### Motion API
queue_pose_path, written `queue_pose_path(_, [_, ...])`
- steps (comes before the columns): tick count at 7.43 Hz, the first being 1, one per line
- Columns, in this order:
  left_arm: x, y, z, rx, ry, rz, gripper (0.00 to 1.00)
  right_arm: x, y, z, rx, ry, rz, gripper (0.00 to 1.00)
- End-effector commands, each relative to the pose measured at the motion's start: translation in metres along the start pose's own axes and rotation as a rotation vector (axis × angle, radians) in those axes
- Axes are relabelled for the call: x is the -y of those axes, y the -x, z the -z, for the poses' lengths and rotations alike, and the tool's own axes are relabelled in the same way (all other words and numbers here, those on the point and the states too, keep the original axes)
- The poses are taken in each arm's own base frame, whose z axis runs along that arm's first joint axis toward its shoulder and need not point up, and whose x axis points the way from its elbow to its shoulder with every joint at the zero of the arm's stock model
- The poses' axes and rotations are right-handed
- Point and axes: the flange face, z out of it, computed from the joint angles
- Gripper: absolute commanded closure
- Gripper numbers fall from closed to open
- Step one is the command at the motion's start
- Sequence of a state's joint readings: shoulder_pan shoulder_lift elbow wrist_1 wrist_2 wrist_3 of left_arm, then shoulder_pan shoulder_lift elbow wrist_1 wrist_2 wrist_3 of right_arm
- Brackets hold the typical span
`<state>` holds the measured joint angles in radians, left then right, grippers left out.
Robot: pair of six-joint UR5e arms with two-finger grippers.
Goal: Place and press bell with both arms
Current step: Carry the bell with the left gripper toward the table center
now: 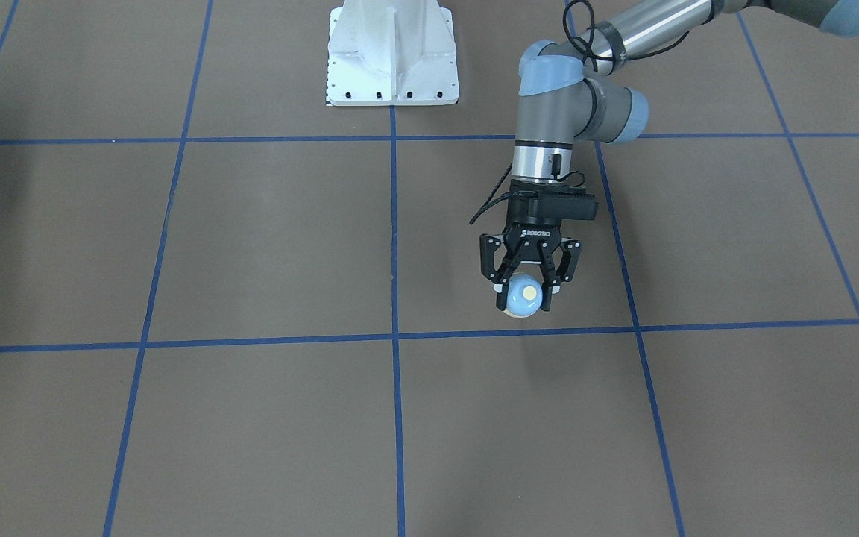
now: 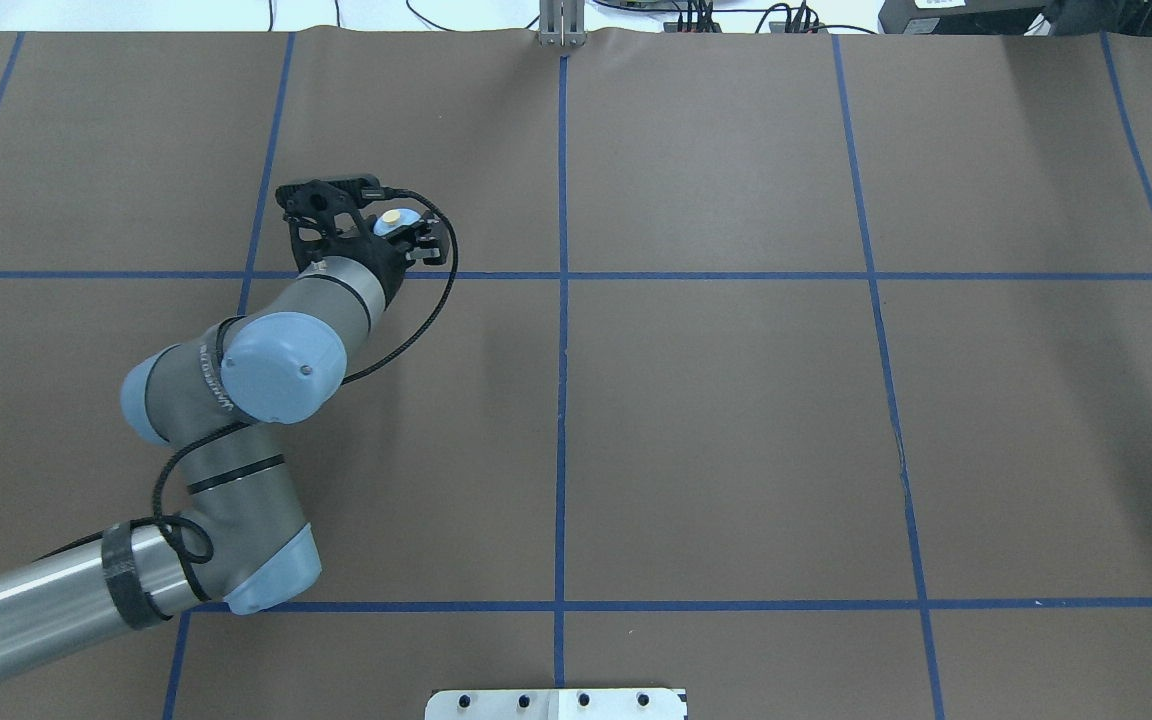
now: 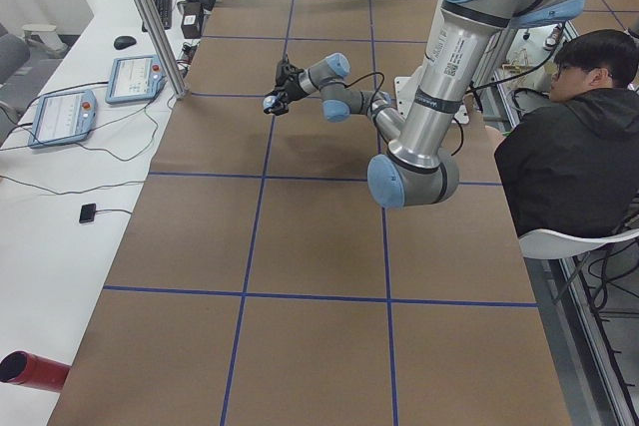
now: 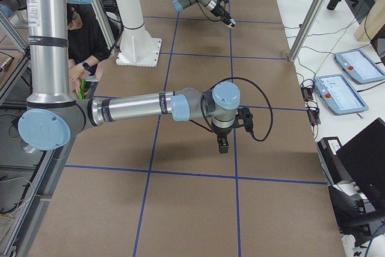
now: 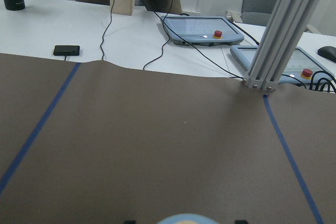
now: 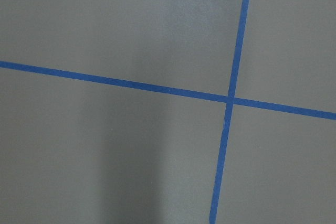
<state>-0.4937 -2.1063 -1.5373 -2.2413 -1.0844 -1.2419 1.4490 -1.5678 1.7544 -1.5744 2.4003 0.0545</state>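
Over brown table (image 1: 250, 246), ROBOTIQ-marked left tool (image 1: 525, 289) clamping bell (image 1: 523, 300)

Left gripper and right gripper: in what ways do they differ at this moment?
The left gripper is shut on the bell; the right gripper shows nothing in it, and it is open. The left gripper tilts forward; the right gripper points straight down. Both are black.

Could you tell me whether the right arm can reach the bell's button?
Probably, though the right arm is far off: the left tool grips the bell's sides, leaving its button uncovered.
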Motion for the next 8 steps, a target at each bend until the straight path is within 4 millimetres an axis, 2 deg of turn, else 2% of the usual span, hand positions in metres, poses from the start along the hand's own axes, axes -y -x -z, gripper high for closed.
queue_pose_path(1, [-0.039,-0.028,-0.023,-0.041,0.007,0.000,1.00,0.058,0.062,-0.016,0.030,0.022,-0.004,0.00])
queue_pose_path(3, [-0.052,-0.075,-0.040,-0.039,-0.005,-0.008,1.00,0.092,0.113,-0.019,0.044,0.014,-0.059,0.00])
queue_pose_path(5, [-0.050,-0.107,-0.042,-0.039,-0.043,-0.039,1.00,0.107,0.156,-0.020,0.061,0.014,-0.120,0.00])
queue_pose_path(6, [-0.055,-0.103,-0.050,-0.015,-0.057,-0.066,1.00,0.110,0.165,-0.022,0.063,0.018,-0.117,0.00])
queue_pose_path(7, [-0.059,-0.114,-0.062,-0.002,-0.055,-0.076,1.00,0.114,0.173,-0.018,0.069,0.010,-0.109,0.00])
queue_pose_path(8, [-0.061,-0.135,-0.070,0.005,-0.049,-0.088,1.00,0.117,0.180,-0.016,0.072,0.007,-0.106,0.00])
